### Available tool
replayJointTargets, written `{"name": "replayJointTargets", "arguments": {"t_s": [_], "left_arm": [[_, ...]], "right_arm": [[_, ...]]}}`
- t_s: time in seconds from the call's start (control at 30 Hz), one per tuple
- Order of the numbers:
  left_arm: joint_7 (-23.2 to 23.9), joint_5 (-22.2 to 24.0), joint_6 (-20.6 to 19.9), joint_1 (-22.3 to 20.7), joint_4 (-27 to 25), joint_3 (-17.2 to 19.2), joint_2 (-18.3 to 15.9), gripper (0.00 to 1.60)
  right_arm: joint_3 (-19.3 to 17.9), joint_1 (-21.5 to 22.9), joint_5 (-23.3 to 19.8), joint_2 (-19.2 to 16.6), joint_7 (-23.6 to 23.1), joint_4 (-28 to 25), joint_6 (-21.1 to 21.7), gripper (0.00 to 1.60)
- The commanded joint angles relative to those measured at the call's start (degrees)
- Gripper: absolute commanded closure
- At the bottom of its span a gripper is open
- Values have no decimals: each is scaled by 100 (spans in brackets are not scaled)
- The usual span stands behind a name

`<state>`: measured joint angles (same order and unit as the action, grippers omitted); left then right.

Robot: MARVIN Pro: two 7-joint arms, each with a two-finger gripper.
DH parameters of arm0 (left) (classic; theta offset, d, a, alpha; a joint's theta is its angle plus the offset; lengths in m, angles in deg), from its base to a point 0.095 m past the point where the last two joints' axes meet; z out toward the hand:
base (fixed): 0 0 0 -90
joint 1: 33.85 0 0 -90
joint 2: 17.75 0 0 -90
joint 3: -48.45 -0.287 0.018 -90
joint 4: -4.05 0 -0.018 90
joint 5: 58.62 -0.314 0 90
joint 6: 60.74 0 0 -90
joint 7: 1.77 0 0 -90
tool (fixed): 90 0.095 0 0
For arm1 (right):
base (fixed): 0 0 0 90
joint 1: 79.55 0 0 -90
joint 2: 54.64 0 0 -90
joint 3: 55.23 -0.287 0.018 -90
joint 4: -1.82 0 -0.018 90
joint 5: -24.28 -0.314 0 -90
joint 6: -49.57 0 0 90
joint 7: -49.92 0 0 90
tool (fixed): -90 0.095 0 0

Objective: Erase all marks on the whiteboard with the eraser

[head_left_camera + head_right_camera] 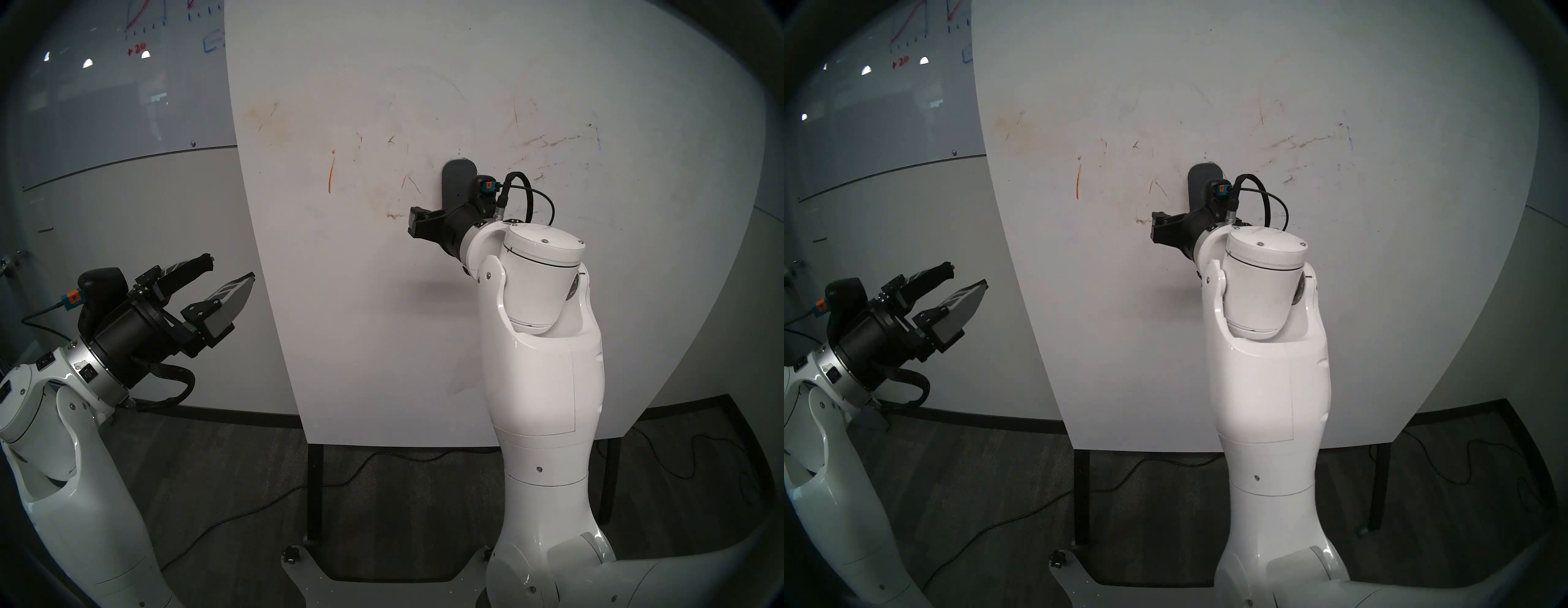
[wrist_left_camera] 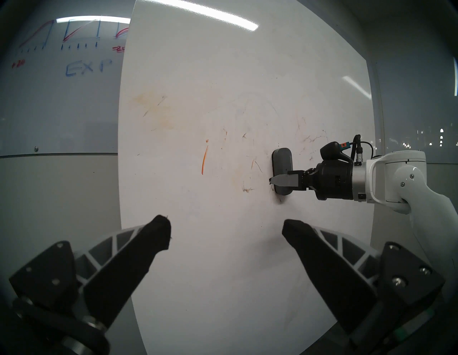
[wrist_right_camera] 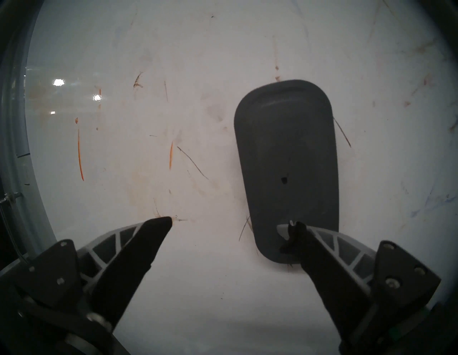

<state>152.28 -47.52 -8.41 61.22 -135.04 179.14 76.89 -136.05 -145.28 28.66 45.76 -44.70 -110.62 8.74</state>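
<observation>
Nearest the head camera, at about eight o'clock in its view, the left gripper (image 1: 220, 280) hangs off the left edge of the whiteboard (image 1: 382, 339) with its two fingers spread apart and nothing between them; its own wrist view shows both dark fingertips (image 2: 161, 228) parted over bare white panel.

Further out, near the centre of the head view, the right arm reaches level toward the board. The right gripper (image 3: 230, 223) has its fingers wide apart and holds nothing. Its left fingertip (image 3: 161, 223) sits over bare board beside a brown smudge, while its right fingertip lies across the lower end of the eraser (image 3: 285, 153); whether that tip presses on the block cannot be told.

The eraser stands upright against the board, long axis vertical, a small dark dot on its face, at about one o'clock from the gap between the right fingers. From the left wrist camera it is seen at a slant, flat to the panel, with one finger crossing its lower part.

Farthest, on the board surface, the marks (image 1: 330, 178) that remain are thin orange strokes: a long one with a dot above it well to the left of the eraser, at nine o'clock, and a shorter one (image 3: 171, 155) between that stroke and the eraser. Faint brown and grey scratches (image 1: 551, 144) lie scattered around, at two o'clock from the eraser.

Behind the board's left edge, a greyish wall board (image 2: 62, 86) carries red and blue graph lines.
</observation>
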Motion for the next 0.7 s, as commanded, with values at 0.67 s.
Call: {"name": "replayJointTargets", "arguments": {"t_s": [0.67], "left_arm": [[-7,25,1,-15,-90,-14,-10,0]], "right_arm": [[224,203,458,164,649,292,-980,0]]}}
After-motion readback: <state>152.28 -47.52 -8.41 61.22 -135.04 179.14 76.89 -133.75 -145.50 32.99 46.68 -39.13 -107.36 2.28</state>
